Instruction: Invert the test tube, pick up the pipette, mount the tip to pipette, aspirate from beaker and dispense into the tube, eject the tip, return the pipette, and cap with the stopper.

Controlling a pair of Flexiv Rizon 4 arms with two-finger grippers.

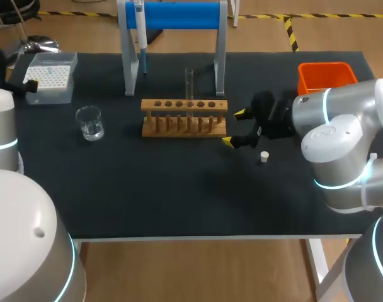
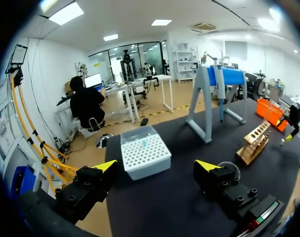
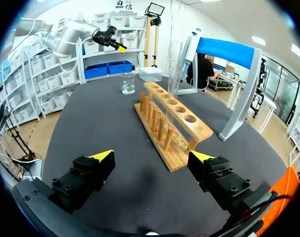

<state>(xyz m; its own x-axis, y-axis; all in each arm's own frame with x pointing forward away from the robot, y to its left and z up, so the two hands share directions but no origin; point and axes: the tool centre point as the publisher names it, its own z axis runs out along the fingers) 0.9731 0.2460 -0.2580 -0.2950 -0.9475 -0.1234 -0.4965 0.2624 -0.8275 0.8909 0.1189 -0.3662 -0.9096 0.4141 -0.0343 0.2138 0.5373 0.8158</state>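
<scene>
A clear test tube stands upright in the wooden rack, seen close ahead of my right gripper as test tube and rack. My right gripper is open just right of the rack's end, with nothing between its fingers. The pipette hangs on the blue stand. A small white stopper lies right of the rack. A glass beaker sits left of it. My left gripper is open above the table's left end, facing the tip box.
The tip box sits at the back left corner. An orange bin stands at the back right. The stand's grey legs flank the area behind the rack. Bare black mat fills the front half of the table.
</scene>
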